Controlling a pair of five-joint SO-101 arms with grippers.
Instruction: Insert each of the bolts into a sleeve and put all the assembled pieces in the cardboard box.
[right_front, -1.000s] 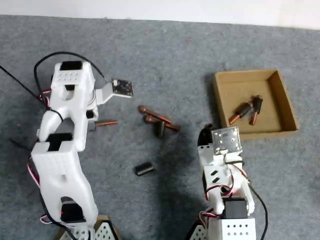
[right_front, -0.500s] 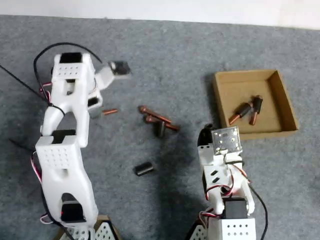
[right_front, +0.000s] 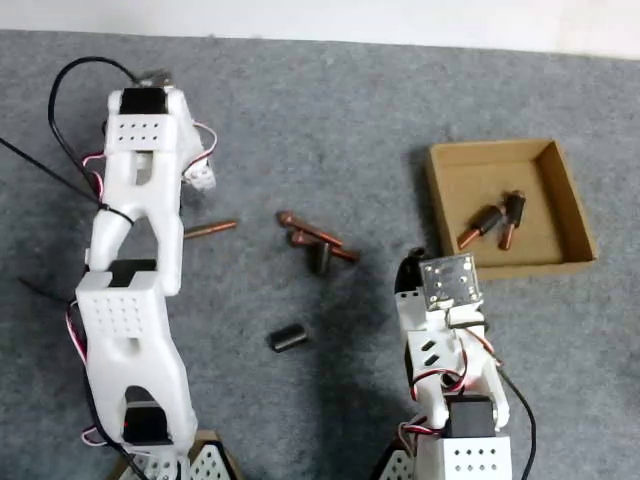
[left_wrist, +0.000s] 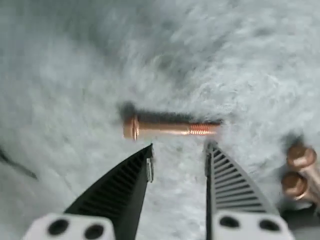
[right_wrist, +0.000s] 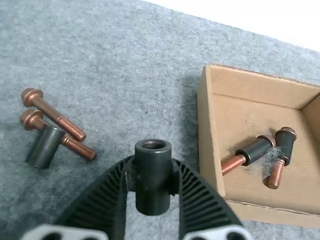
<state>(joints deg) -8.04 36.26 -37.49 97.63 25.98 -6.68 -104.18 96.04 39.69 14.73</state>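
Observation:
A copper bolt (left_wrist: 170, 128) lies on the grey carpet just past the tips of my left gripper (left_wrist: 180, 147), which is open and empty. In the high view this bolt (right_front: 210, 229) rests beside the left arm (right_front: 140, 200). My right gripper (right_wrist: 152, 165) is shut on an upright dark sleeve (right_wrist: 152, 175) and sits (right_front: 410, 272) just left of the cardboard box (right_front: 436, 200). The box (right_wrist: 240, 120) holds two assembled pieces (right_wrist: 250, 152) (right_wrist: 280, 155). Two more loose bolts (right_front: 310, 229) (right_front: 330, 248) lie mid-table with a sleeve (right_front: 320, 260) against them.
Another dark sleeve (right_front: 288, 337) lies on its side toward the front, between the two arms. The heads of the two loose bolts (left_wrist: 299, 157) show at the edge of the left wrist view. A black cable (right_front: 70, 90) loops around the left arm.
The left arm has stretched toward the far side and turned its wrist, so its camera board no longer sticks out. The bolt beside it shifted slightly. The right arm has kept still.

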